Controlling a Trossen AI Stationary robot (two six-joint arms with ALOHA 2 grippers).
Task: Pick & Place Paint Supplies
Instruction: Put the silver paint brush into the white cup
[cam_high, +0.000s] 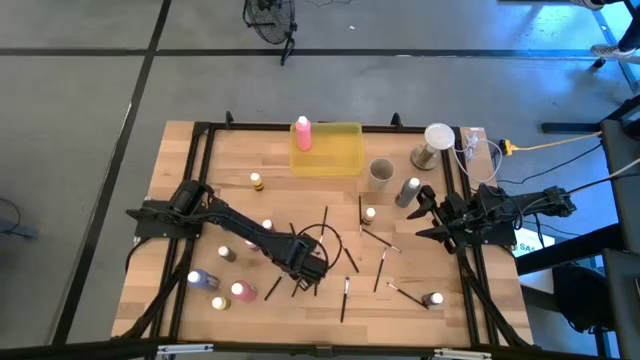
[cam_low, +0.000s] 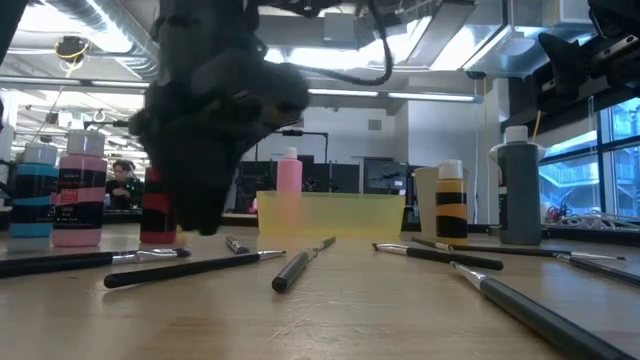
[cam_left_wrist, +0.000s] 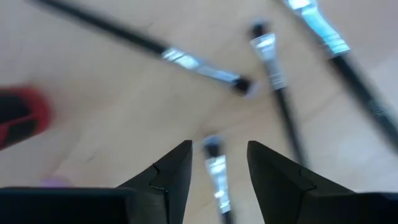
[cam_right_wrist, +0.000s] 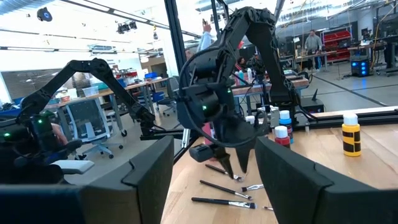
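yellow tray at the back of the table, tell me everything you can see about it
The yellow tray is a shallow rectangular tub of translucent yellow material, plastic by the look of it. It sits flat and upright at the table's far edge, near the middle. A pink bottle with a white cap stands upright in its left end; the rest of it looks empty. A grey-beige cup stands close by its right front corner, apart from it. Neither gripper is near it.

Matte black jointed arms with tapered black fingers (cam_left_wrist: 168, 177).
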